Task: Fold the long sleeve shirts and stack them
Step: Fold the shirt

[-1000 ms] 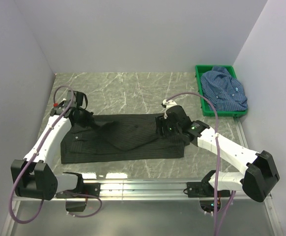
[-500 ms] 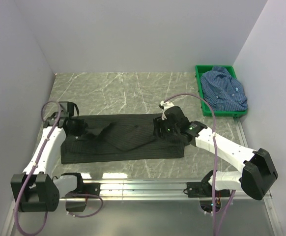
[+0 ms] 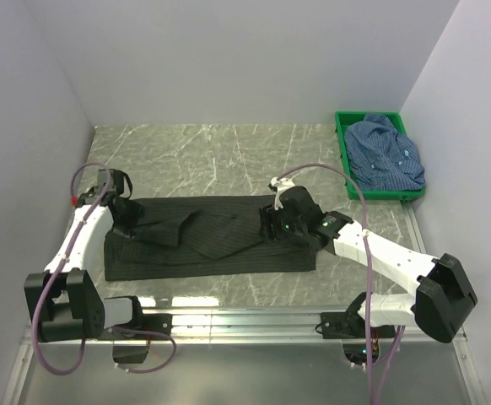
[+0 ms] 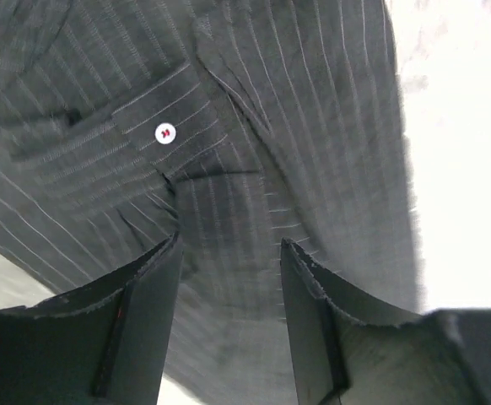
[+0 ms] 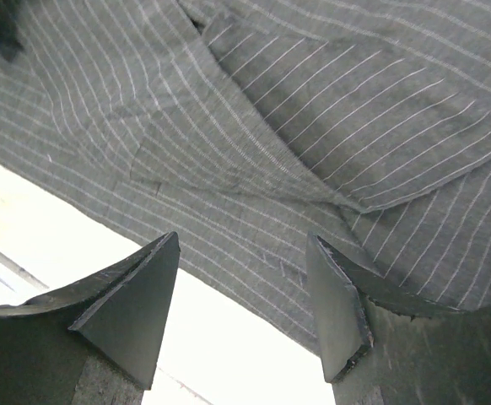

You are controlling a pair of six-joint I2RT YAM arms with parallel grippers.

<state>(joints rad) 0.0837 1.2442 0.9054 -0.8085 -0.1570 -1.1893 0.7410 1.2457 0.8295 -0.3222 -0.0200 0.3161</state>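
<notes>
Top view, black shirt [image 3: 220, 245]: lies spread across the near middle of the marble table [image 3: 229, 152], a sleeve [image 3: 216, 228] folded slantwise over its body.
Top view, blue shirt [image 3: 386, 156]: crumpled in the green crate [image 3: 341, 135] at the far right corner, well apart from the black shirt.
Top view, left gripper [image 3: 127, 218]: low over the black shirt's left end.
Top view, right gripper [image 3: 271, 224]: low over the shirt's right part, about midway between its far and near edges.
Left wrist, left gripper [image 4: 229, 245]: jaws spread, no cloth pinched between them. Striped black shirt [image 4: 296, 126] close beneath; whether they touch, I cannot tell.
Left wrist, button [image 4: 165, 133]: white with red thread, on a folded strip of the cloth.
Right wrist, right gripper [image 5: 244, 240]: jaws spread, holding nothing, above the black shirt [image 5: 313, 110], whose edge meets the pale table [image 5: 51, 219].
</notes>
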